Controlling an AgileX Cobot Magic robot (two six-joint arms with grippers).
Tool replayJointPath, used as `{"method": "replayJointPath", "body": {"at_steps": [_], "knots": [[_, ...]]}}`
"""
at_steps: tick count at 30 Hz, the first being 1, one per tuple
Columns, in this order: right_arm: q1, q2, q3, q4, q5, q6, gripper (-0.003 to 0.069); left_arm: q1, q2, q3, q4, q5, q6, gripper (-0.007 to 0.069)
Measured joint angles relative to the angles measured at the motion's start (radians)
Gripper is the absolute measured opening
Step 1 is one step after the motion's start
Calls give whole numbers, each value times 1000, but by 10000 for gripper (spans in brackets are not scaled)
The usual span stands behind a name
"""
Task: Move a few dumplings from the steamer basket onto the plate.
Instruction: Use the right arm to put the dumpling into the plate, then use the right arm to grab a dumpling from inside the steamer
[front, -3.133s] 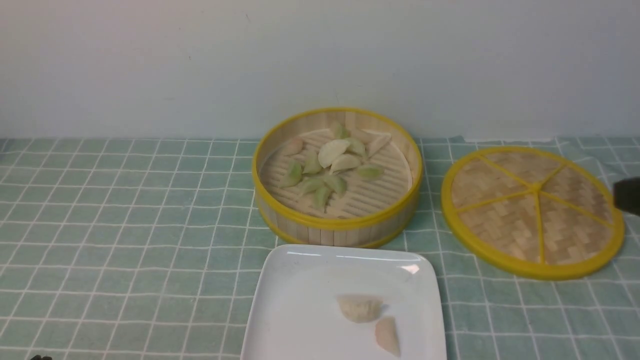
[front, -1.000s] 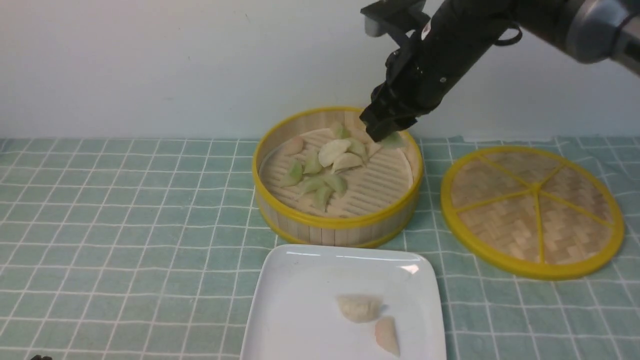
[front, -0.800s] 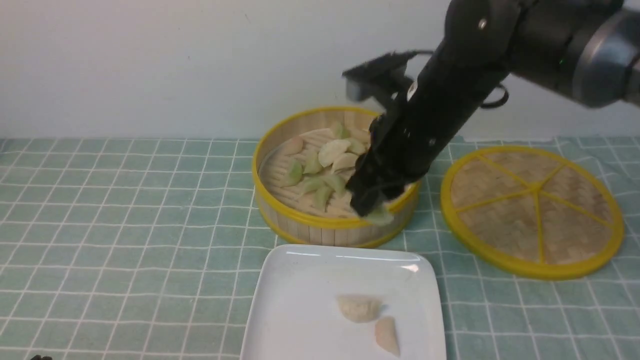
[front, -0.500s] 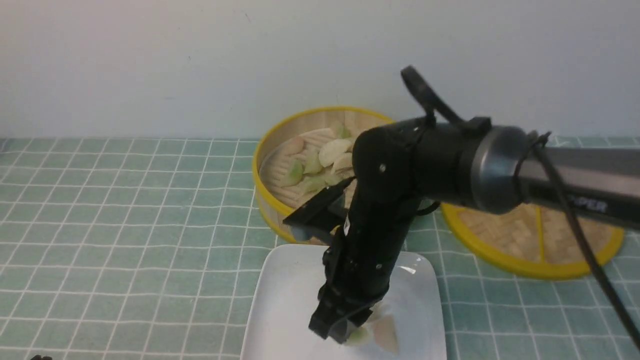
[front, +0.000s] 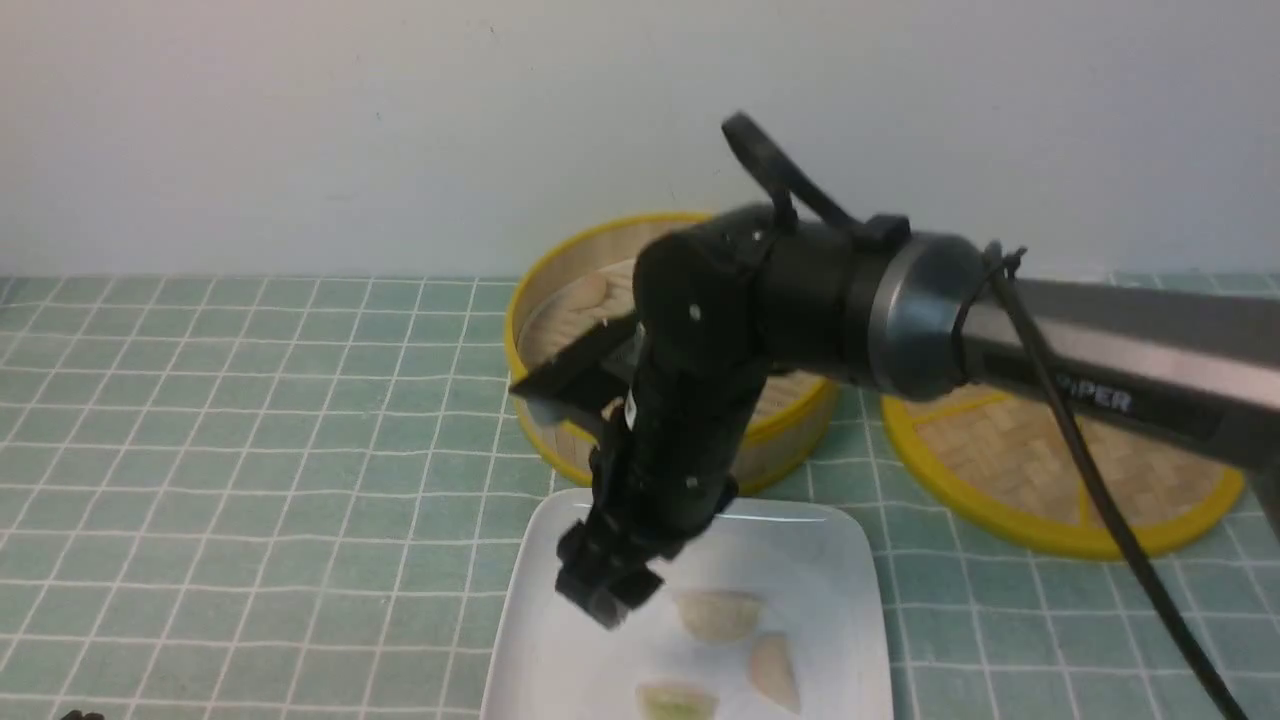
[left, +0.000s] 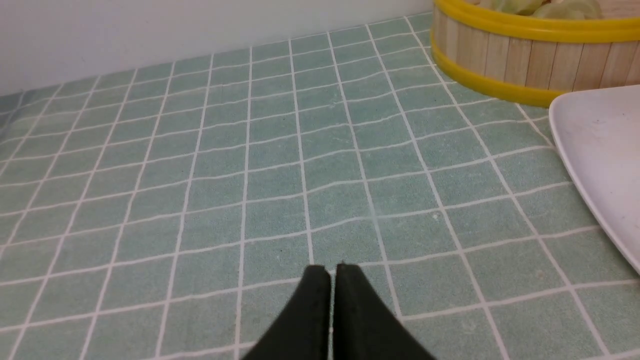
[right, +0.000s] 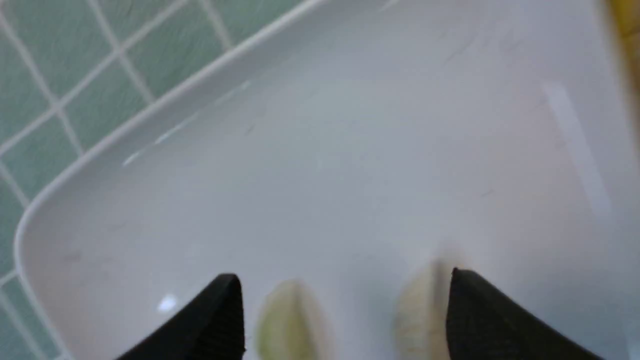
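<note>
"Counting what lies on the plate (front: 560, 650), how far along would you say we are?"

"Three down: a cream-white dumpling (front: 720, 617), a pinkish dumpling (front: 773, 672) beside it, and a pale green dumpling (front: 678, 703) nearest the robot. If 'a few' means three, I'd call the moving done, or very close to it."

"And the right gripper (right: 345, 277)? Has it got a fourth?"

"No — its fingers are spread wide over the plate, with nothing between the tips. The wrist view shows dumplings lying on the plate beyond them."

"The left one?"

"The left gripper (left: 333, 270) has its tips pressed together, holding nothing, out over the checked cloth (left: 225, 200). It seems to have no part in this step."

"What's left in the steamer basket (front: 514, 340)?"

"At least one pinkish piece (front: 587, 291) in the front view, and some pale green ones (left: 570, 9) in the left wrist view. The right arm (front: 700, 310) hides much of the inside, so I can't give a count."

"So what remains?"

"Probably just lifting the right arm away — or another trip, if more are wanted. I'd raise it cleanly first; swinging low might nudge a dumpling or catch the basket's rim."
</note>
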Motion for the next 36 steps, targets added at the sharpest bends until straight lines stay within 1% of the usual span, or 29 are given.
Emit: {"method": "replayJointPath", "body": {"at_steps": [5,8,9,10,12,17,21,24,28,30,31,32,33,34,36], "knots": [[-23,27,-204,-191,-24,95,464,0,0,0,0,0,0,-6],[-75,84,-296,-230,-35,114,454,0,0,0,0,0,0,-6],[-79,89,-302,-231,-38,114,454,0,0,0,0,0,0,-6],[-110,134,-343,-232,-48,117,453,0,0,0,0,0,0,-6],[-143,195,-384,-228,-56,117,453,0,0,0,0,0,0,-6],[-211,319,-453,-188,-75,117,453,0,0,0,0,0,0,-6],[-236,368,-468,-140,-134,117,453,0,0,0,0,0,0,-6],[-239,388,-469,-98,-168,117,453,0,0,0,0,0,0,-6],[-240,398,-475,-73,-192,114,442,0,0,0,0,0,0,-6],[-240,409,-479,-54,-214,114,389,0,0,0,0,0,0,-6],[-240,411,-479,-47,-215,114,344,0,0,0,0,0,0,-6],[-240,411,-479,-46,-215,114,334,0,0,0,0,0,0,-6],[-240,411,-479,-42,-205,114,225,0,0,0,0,0,0,-6],[-240,411,-479,-41,-194,111,147,0,0,0,0,0,0,-6],[-240,416,-489,-43,-167,106,113,0,0,0,0,0,0,-6]]}}
